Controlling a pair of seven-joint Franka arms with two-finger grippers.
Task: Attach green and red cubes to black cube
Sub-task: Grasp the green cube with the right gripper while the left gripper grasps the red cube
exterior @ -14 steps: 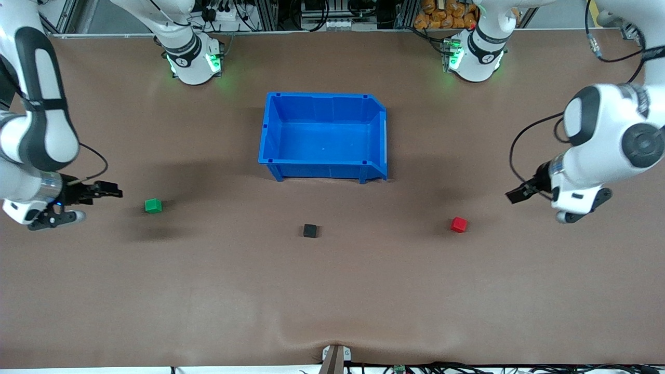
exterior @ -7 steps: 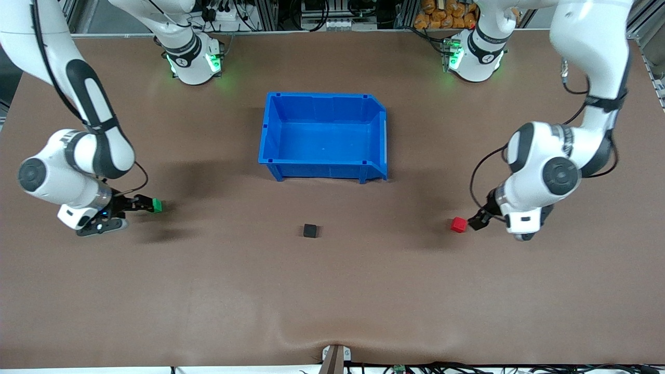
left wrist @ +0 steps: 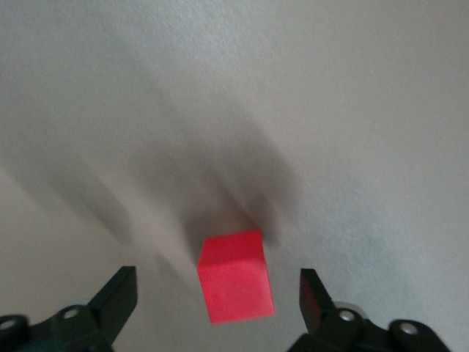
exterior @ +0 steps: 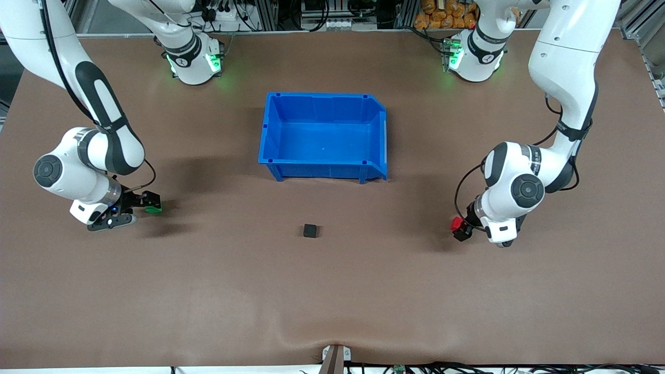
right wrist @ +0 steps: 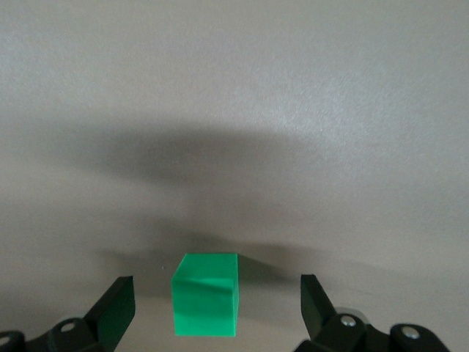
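The black cube [exterior: 310, 230] sits on the brown table, nearer to the front camera than the blue bin. The green cube [exterior: 154, 209] lies toward the right arm's end of the table; in the right wrist view it [right wrist: 206, 304] sits between the open fingers of my right gripper [right wrist: 217, 312], with gaps on both sides. The red cube [exterior: 456, 224] lies toward the left arm's end; in the left wrist view it [left wrist: 234, 276] sits between the open fingers of my left gripper [left wrist: 218, 304], untouched. My right gripper [exterior: 148, 201] and left gripper [exterior: 460, 229] are both down at their cubes.
An empty blue bin [exterior: 323, 166] stands mid-table, farther from the front camera than the black cube. The two arm bases stand along the table's top edge. A bracket [exterior: 336, 356] sits at the table's near edge.
Both arms swung inward and down: the right gripper came to straddle the green cube and the left gripper came to straddle the red cube. The cubes and bin have not moved.
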